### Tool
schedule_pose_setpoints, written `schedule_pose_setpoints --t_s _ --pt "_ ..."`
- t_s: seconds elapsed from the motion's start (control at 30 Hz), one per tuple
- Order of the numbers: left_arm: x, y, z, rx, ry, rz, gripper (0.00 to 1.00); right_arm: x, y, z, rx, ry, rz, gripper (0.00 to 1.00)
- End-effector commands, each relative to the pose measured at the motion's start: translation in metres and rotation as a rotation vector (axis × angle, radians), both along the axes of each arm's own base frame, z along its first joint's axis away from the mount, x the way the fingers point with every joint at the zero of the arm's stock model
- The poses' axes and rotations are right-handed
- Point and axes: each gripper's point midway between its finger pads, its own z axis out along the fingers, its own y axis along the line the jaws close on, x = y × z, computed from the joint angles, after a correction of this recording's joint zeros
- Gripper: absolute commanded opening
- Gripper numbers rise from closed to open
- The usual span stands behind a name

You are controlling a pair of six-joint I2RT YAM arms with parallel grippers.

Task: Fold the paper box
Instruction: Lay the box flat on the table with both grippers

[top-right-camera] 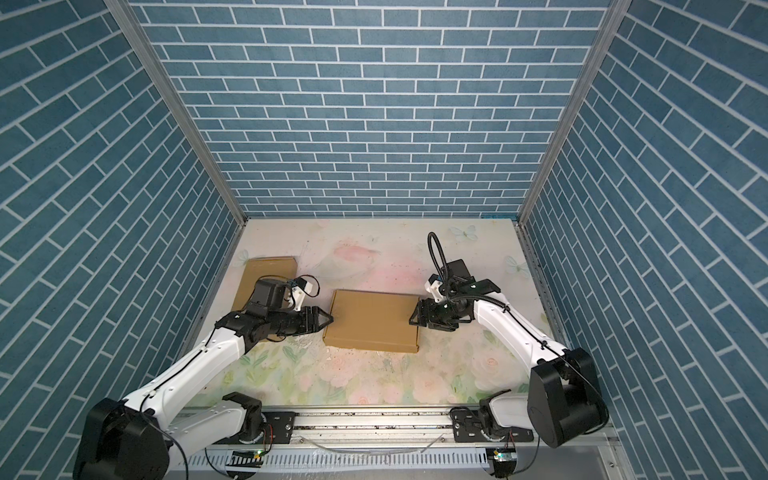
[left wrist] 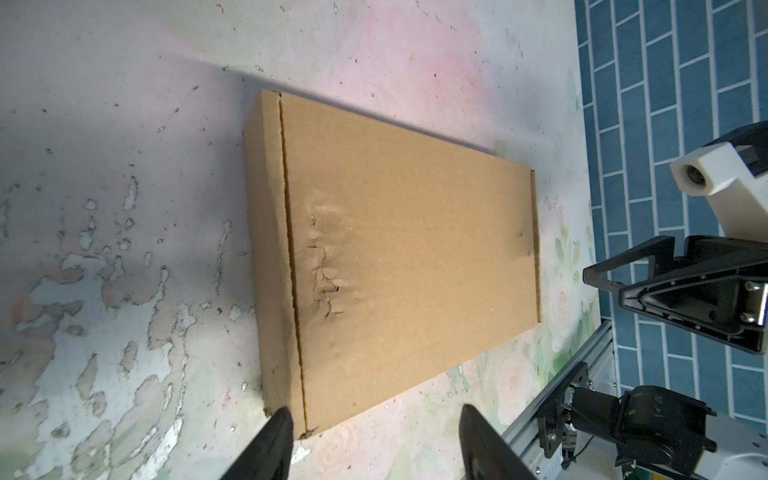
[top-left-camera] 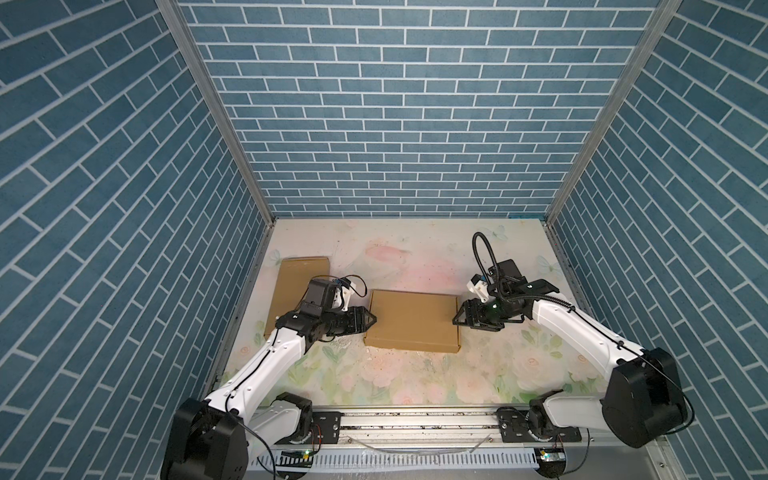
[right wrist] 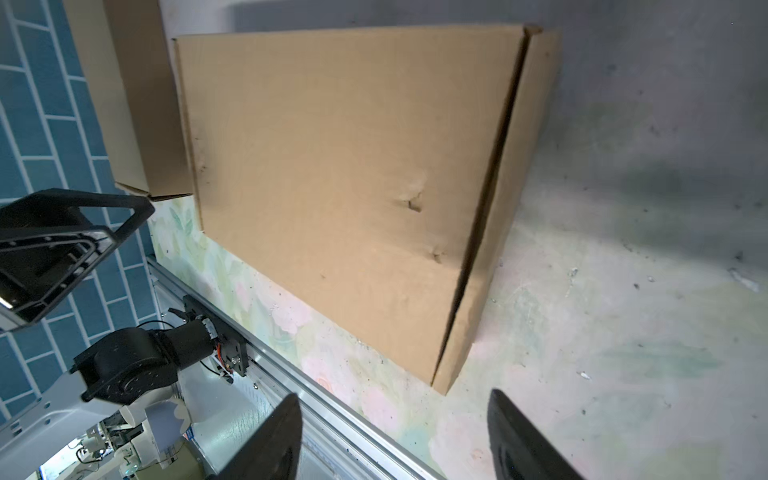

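Black fingers [left wrist: 274,444] of left gripper [top-left-camera: 372,320] spread wide, gripping nothing, at left edge of paper box [top-left-camera: 411,320]. Right gripper [top-left-camera: 457,318] likewise open, just off right edge. Box closed, lying flat mid floral table [top-left-camera: 415,382], contents hidden. Second cardboard box [top-left-camera: 297,274] far left, partly behind left arm [top-left-camera: 274,357].

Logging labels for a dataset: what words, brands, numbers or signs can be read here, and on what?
No readable text anywhere.
Box: plain, no print.
White marks on left arm and right arm: too small to read.
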Motion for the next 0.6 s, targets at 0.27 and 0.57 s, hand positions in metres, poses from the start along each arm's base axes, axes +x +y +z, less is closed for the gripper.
schedule_pose_setpoints --t_s 0.27,0.57 --pt "0.046 -0.021 -0.033 0.006 0.007 0.036 0.63 0.052 0.032 -0.031 0.021 0.038 -0.069 0.63" --pt "0.099 -0.034 -0.027 0.017 -0.038 0.027 0.62 0.116 0.06 -0.014 0.058 -0.021 -0.073 0.59"
